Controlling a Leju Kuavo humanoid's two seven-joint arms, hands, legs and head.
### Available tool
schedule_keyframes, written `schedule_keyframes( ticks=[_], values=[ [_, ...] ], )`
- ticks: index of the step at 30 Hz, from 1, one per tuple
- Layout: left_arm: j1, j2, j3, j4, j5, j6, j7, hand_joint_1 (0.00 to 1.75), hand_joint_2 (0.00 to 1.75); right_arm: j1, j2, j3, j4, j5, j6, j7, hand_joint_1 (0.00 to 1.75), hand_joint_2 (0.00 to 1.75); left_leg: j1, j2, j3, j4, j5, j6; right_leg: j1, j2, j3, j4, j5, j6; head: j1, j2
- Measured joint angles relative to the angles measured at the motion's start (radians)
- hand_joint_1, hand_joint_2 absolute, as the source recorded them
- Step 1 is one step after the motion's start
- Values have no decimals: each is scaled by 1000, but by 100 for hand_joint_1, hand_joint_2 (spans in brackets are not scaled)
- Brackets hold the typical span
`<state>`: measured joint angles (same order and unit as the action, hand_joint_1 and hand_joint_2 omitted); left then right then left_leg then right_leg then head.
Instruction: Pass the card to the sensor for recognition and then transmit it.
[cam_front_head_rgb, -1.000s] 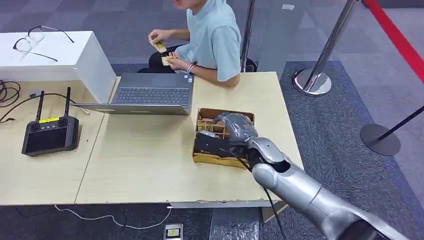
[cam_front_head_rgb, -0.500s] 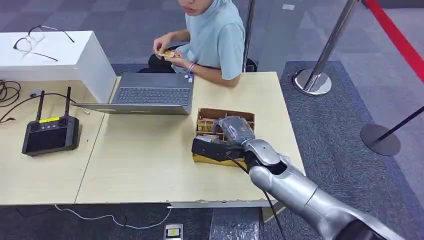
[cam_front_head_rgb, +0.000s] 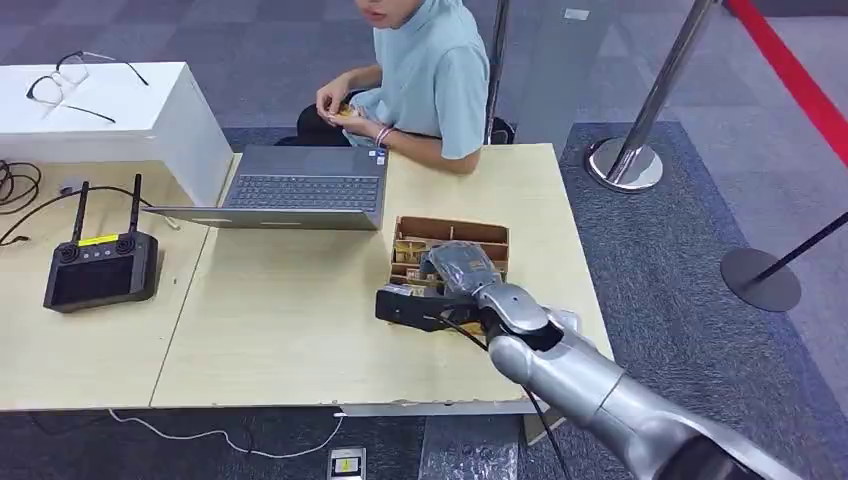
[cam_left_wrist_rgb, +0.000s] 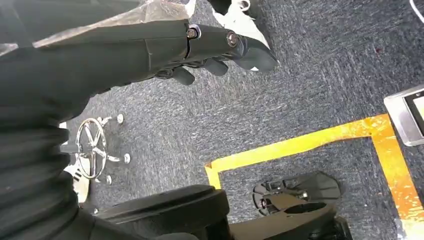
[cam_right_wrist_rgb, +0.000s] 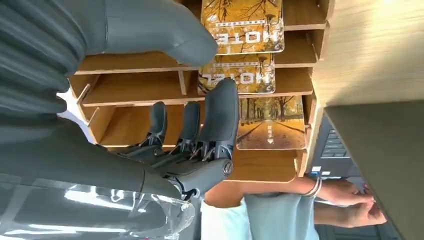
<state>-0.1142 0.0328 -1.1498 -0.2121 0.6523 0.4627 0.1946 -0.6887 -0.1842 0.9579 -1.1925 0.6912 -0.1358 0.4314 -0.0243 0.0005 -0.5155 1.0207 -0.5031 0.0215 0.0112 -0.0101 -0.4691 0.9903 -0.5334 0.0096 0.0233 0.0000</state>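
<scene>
**Right hand lowers into the card rack**

While the seated person in the pale blue shirt (cam_front_head_rgb: 425, 80) at the upper middle of the head view handles something small in their lap, the robot's right hand (cam_front_head_rgb: 462, 268) has come down and slightly nearer over the last second, settling over the brown wooden compartmented card rack (cam_front_head_rgb: 452, 231) at centre right of the light wooden table (cam_front_head_rgb: 280, 330). In the right wrist view that hand (cam_right_wrist_rgb: 192, 127) has its dark fingers (cam_right_wrist_rgb: 222, 115) spread and its thumb apart from them, holding nothing; one fingertip lies on or just above an orange hotel key card with an autumn-tree print (cam_right_wrist_rgb: 239, 75), and I cannot tell whether it touches. More such cards sit in neighbouring slots. My reading is that the descent marks the start of the pick, so no card has reached any sensor yet. The left hand (cam_left_wrist_rgb: 200, 47) hangs over grey carpet, fingers loosely apart, empty. An open grey laptop (cam_front_head_rgb: 300, 190) stands to the left of the rack and a little farther back.
</scene>
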Motion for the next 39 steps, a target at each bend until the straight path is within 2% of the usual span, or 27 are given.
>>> schedule_keyframes(
  ticks=[1, 8, 15, 33, 39],
  values=[
    [0, 0, 0, 0, 0, 0, 0, 0, 175, -1, 2, 0, 2, 0, 0, -1, 93, 175, 0, 0, 0, 0, 0, 0, 0, 0, 0, 0, 0, 0, 0, 0],
    [0, -4, 0, 0, 0, -2, 0, 0, 175, -9, 11, 6, 19, 0, 6, -3, 103, 175, 0, 0, 0, 0, 0, 0, 0, 0, 0, 0, 0, 0, 0, 0],
    [0, -6, 0, 0, 1, -4, 2, 0, 175, -12, 18, 7, 34, 0, 10, -5, 103, 175, 0, 0, 0, 0, 0, 0, 0, 0, 0, 0, 0, 0, 0, 0],
    [0, -6, 0, 0, 2, -2, 6, 0, 175, -8, 26, 18, 44, 1, 16, -10, 124, 175, 0, 0, 1, 0, 0, 0, 0, 0, 0, 0, 0, 0, 0, 0],
    [0, -6, 0, 0, 2, -3, 7, 0, 175, -6, 27, 24, 50, 1, 15, -13, 117, 175, 0, 0, 1, 0, 0, 0, 0, 0, 0, 0, 0, 0, 0, 0]
  ],
)
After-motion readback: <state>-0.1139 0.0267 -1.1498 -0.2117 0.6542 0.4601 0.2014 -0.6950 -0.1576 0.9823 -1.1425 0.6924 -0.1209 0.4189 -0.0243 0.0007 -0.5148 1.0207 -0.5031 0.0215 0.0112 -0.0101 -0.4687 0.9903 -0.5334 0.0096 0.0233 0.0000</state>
